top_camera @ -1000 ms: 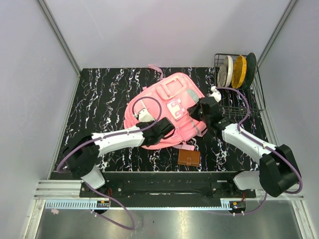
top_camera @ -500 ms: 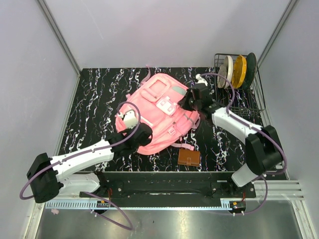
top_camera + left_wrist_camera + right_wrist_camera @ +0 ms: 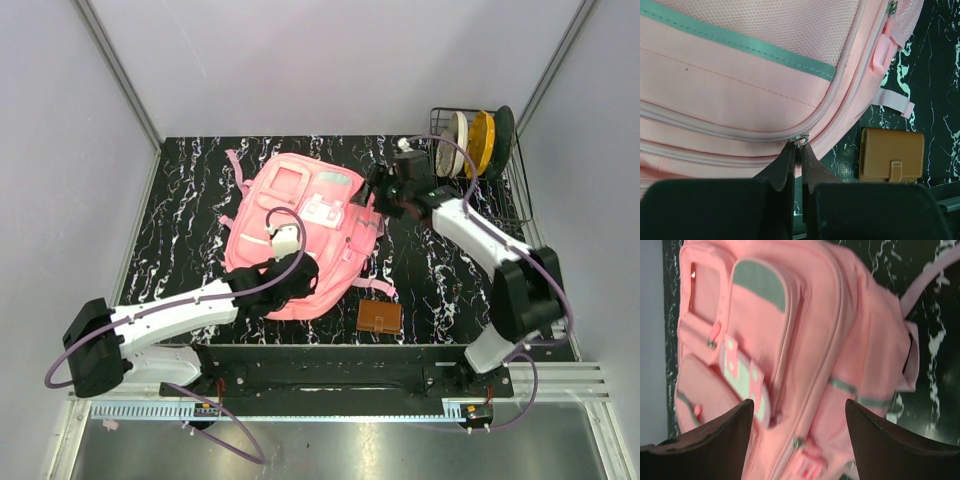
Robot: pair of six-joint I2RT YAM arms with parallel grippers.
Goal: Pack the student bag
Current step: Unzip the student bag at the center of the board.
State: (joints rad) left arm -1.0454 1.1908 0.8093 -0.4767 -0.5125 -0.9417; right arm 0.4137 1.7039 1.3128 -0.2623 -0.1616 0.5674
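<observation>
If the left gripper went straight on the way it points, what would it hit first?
The zipper pull on the student bag, right ahead of the left gripper; it may already be touching.

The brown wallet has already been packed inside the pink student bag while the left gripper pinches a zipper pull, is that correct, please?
Not quite. The brown wallet is not inside the student bag; it lies closed on the table beside it, as the left wrist view shows. The rest holds: the left gripper does pinch the zipper pull.
</observation>
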